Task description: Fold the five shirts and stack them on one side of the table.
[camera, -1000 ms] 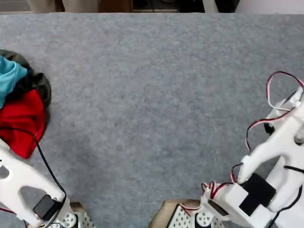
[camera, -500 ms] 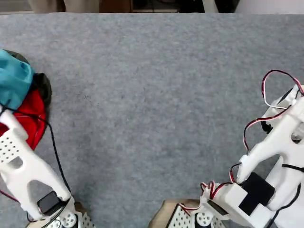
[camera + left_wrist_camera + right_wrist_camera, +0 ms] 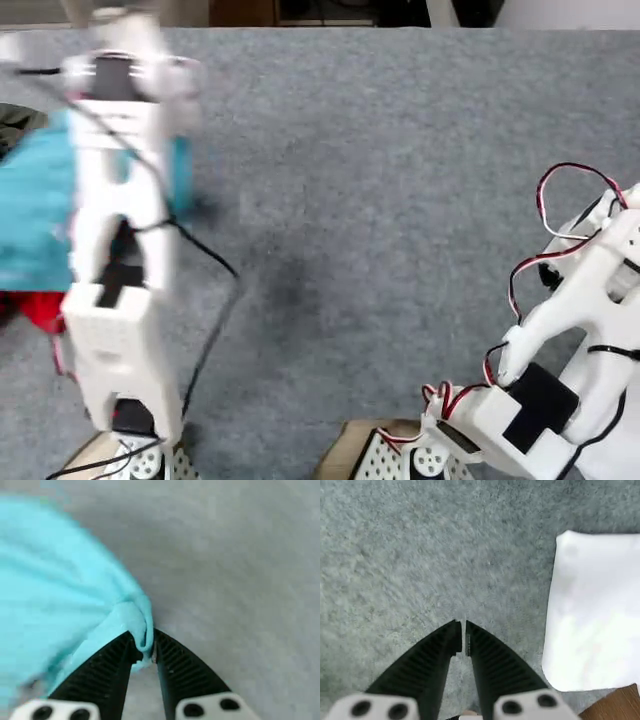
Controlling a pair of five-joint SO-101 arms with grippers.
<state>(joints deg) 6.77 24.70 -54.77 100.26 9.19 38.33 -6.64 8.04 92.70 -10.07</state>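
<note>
Pinching gripper, left: we see the left gripper (image 3: 145, 647) with its black fingers (image 3: 107, 672) clenched on a bunched fold of the teal shirt (image 3: 60, 575). The cloth bulges out between the tips and spreads away over the grey surface.
Teal shirt, from above: we place the teal shirt (image 3: 35, 215) at about 9 o'clock on the table (image 3: 400, 180), partly behind the left arm (image 3: 112, 330). Part of it hangs free of the felt.
Left arm: it stretches from its base at 7 o'clock up toward 11 o'clock, a black cable trailing beside it.
Red shirt: we find the red shirt (image 3: 35, 310) at about 8 o'clock, touching the teal one's near edge and half hidden by the left arm.
Right gripper: we see the right gripper (image 3: 462, 632) with its fingers (image 3: 432, 655) drawn together, tips almost touching and grasping nothing, over bare grey felt.
White piece: a flat white piece (image 3: 590, 610), cloth or paper we cannot tell, lies near the right gripper but apart from it, with a wooden corner (image 3: 617, 705) just past it.
Right arm: we see the right arm (image 3: 560, 330) folded at 4 to 5 o'clock, with red and black wires (image 3: 570, 190) looped above it.
</note>
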